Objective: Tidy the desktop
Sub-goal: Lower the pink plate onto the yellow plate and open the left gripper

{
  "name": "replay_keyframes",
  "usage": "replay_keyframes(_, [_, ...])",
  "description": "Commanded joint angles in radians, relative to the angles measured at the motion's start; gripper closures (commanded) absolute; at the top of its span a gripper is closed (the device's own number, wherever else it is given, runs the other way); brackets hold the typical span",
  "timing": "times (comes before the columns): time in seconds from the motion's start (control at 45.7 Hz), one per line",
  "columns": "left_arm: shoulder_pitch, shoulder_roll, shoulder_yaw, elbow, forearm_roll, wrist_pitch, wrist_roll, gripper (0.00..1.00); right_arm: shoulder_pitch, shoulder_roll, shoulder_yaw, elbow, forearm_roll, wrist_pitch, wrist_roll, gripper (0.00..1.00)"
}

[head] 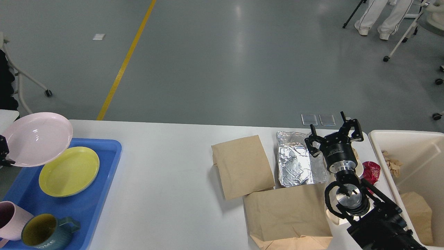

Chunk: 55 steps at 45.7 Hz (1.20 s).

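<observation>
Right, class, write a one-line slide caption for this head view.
Left hand holds a pink plate over the blue tray; right hand hovers open above foil and paper bags on the desktop.

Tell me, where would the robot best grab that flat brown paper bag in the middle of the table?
Probably by the far left corner of the brown paper bag, coming from the left over bare desktop. It lies flat, so only an edge offers a hold, and its near right corner abuts another bag while foil sits close on its right.
</observation>
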Motion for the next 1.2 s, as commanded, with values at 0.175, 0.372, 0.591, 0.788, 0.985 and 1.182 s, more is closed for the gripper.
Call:
replay_keyframes(0.175, [0.026, 0.021, -0.039, 0.038, 0.037, 0.009, 0.004, 1.00, 0.000, 0.000, 0.000, 0.000, 0.000, 0.000, 0.000, 0.00])
replay_keyframes(0.372, [0.159, -0.049, -0.159, 0.086, 0.040, 0.044, 0.006, 1.00, 0.000, 0.000, 0.000, 0.000, 0.000, 0.000, 0.000, 0.00])
replay_keyframes(0.591, [0.299, -0.175, -0.220, 0.205, 0.040, 0.078, 0.004, 1.00, 0.000, 0.000, 0.000, 0.000, 0.000, 0.001, 0.000, 0.00])
replay_keyframes(0.788, [0.376, -0.227, -0.274, 0.221, 0.044, 0.076, 0.006, 1.00, 0.000, 0.000, 0.000, 0.000, 0.000, 0.001, 0.000, 0.00])
replay_keyframes(0.985, [0.386, -0.229, -0.277, 0.219, 0.057, 0.064, 0.015, 1.00, 0.000, 0.000, 0.000, 0.000, 0.000, 0.001, 0.000, 0.00])
replay_keyframes(1.182, [0.405, -0.226, -0.289, 0.221, 0.057, 0.067, 0.015, 1.00, 0.000, 0.000, 0.000, 0.000, 0.000, 0.000, 0.000, 0.00])
